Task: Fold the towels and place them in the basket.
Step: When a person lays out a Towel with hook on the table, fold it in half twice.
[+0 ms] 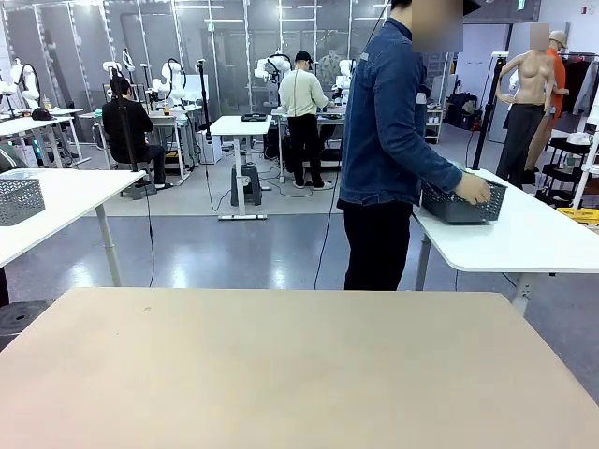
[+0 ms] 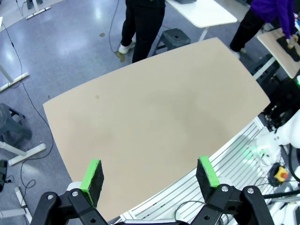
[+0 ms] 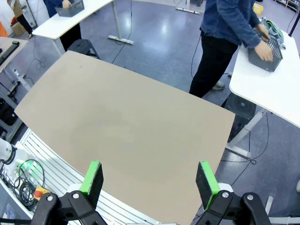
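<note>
Front view: one bare beige table spans the foreground. One person in a denim jacket stands at its far side, turned to a white side table on the right. There sits one basket, dark grey wire mesh, rectangular, with one hand on its rim. A second mesh basket stands on another white table at far left.

Left wrist view: the left pincer is spread wide, its two green pads well apart and holding nothing, above the near edge of the beige table.

Right wrist view: the right pincer is equally wide and empty. Well beyond the table, the basket has both of the person's hands on it, and some greenish cloth lies just beside it, too small to tell more.
</note>
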You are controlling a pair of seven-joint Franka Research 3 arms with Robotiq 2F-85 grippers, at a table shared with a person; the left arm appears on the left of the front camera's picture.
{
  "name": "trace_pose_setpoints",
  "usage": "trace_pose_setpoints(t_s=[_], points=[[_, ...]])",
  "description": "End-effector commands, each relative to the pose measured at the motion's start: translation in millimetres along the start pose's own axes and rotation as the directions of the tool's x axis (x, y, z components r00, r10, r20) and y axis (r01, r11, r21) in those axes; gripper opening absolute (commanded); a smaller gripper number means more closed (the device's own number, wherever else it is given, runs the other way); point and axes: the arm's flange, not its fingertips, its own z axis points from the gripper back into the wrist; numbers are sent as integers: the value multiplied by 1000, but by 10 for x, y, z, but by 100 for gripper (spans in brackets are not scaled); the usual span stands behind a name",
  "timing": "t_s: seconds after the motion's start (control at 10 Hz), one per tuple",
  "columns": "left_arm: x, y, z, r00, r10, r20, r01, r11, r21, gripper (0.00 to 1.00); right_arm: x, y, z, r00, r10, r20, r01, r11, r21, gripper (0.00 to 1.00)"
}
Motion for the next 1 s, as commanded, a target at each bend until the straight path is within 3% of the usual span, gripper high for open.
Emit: trace_pose_setpoints(t_s=[0.0,0.9], points=[[5,-16,-8,1000,-15,-5,15,1000,-10,100,-1,6,5,1000,5,2,-5,1000,6,100],[5,-16,-8,1000,-15,-5,15,1000,-10,100,-1,6,5,1000,5,2,-5,1000,6,100]])
